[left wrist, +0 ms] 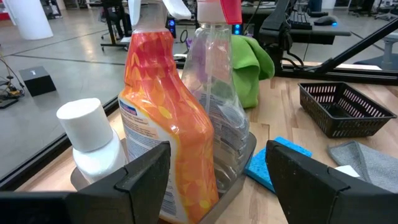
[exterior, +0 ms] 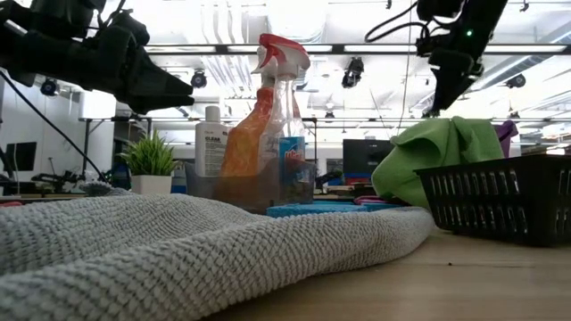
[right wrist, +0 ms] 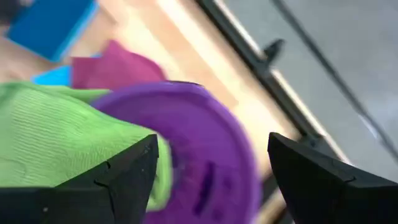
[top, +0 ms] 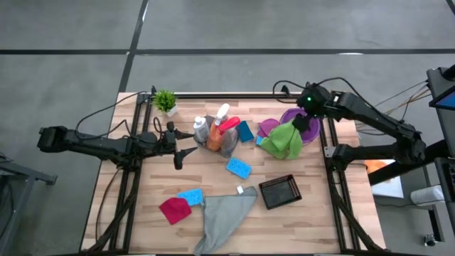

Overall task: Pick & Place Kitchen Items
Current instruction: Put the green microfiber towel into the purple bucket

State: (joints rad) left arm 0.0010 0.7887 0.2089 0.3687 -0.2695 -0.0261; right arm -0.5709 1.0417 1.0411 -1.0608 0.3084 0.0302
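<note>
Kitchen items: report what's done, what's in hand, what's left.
Done: bottles stand in a tray; green cloth lies on the purple bowl. In hand: nothing; left gripper open facing the bottles, right gripper open above the bowl. Left: sponges, red cloth, grey cloth loose on the table.

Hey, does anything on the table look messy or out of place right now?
Yes. The green cloth is slumped half over the rim of the purple bowl, below the open right gripper. The grey cloth lies crumpled, reaching toward the table's front edge.
</note>
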